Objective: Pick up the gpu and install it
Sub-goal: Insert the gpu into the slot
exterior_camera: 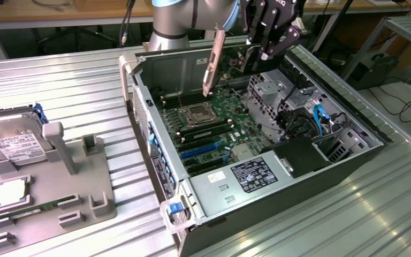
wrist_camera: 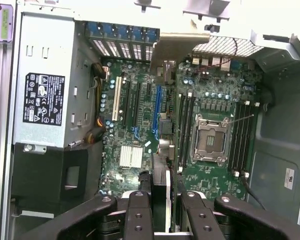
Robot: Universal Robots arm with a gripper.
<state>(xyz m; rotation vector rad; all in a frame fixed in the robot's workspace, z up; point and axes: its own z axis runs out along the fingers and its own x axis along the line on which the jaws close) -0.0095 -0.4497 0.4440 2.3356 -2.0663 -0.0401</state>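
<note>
Green motherboard (exterior_camera: pixel 216 126), blue slots (exterior_camera: pixel 199 152), seemingly black gpu (wrist_camera: pixel 160 194) with silver bracket (exterior_camera: pixel 213 59), black fingers (wrist_camera: pixel 139 215), ribbed grey table (exterior_camera: pixel 62 85).

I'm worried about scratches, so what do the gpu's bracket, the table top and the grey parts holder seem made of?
The bracket on the gpu: thin silvery sheet metal, likely steel, with a satin sheen. The table top: ribbed metal, perhaps aluminium, given its bright streaky reflections. The grey parts holder: probably plastic, matte and uniform with chunky moulded posts.
</note>
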